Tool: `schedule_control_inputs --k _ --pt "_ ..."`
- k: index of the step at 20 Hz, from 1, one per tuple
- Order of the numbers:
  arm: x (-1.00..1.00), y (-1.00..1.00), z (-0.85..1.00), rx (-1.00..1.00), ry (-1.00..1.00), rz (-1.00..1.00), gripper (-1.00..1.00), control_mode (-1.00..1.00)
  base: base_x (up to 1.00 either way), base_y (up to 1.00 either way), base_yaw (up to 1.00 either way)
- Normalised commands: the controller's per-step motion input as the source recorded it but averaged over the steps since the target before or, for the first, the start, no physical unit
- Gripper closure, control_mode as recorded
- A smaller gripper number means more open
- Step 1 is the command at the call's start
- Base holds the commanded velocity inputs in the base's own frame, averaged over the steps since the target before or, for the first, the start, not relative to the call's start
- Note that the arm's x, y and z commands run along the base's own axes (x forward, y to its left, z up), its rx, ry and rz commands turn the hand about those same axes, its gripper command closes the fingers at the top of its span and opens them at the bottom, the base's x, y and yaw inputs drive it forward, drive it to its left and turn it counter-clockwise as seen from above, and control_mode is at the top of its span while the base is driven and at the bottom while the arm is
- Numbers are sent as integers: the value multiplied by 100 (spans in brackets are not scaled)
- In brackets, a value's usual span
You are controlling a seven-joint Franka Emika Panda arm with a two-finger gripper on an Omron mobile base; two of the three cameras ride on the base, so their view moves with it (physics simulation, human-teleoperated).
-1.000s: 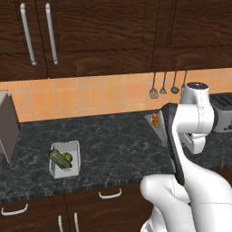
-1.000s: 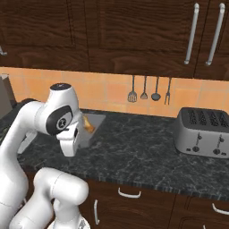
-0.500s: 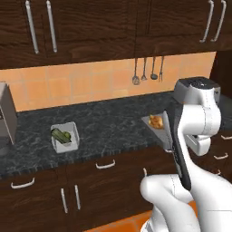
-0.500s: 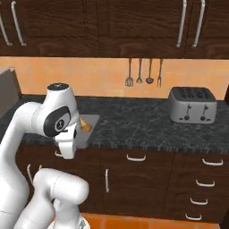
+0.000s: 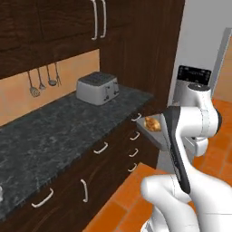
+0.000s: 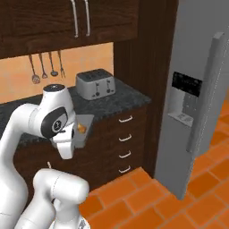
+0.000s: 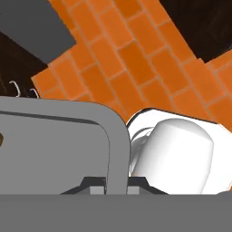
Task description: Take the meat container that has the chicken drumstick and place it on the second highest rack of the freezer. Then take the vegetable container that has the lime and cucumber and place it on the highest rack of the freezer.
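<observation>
Meat container, a grey tray, is held up in the air beside the arm, off the dark surface, level and over the drawer fronts. Chicken drumstick lies inside it, golden-brown, near the far end. Tool is clamped on the tray's rim, with the wall between its tips in the hand view. Orange tiled floor lies below. Grey refrigerator stands at right with a long handle. Toaster sits on the surface near the hanging utensils.
</observation>
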Motion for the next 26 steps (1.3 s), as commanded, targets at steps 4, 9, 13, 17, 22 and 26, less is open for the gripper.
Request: schedule_control_inputs --k 4,9,13,17,22,26 --pt "0 0 0 0 0 0 100 100 -4 -1 -97" --pt "0 0 0 0 0 0 100 100 2 -41 -84" --pt "0 0 0 0 0 0 100 100 26 -48 -74" --pt "0 0 0 0 0 0 100 100 78 -24 -38" --pt "0 0 0 0 0 0 100 100 100 -22 -2" --pt "0 0 0 0 0 0 100 100 100 -37 0"
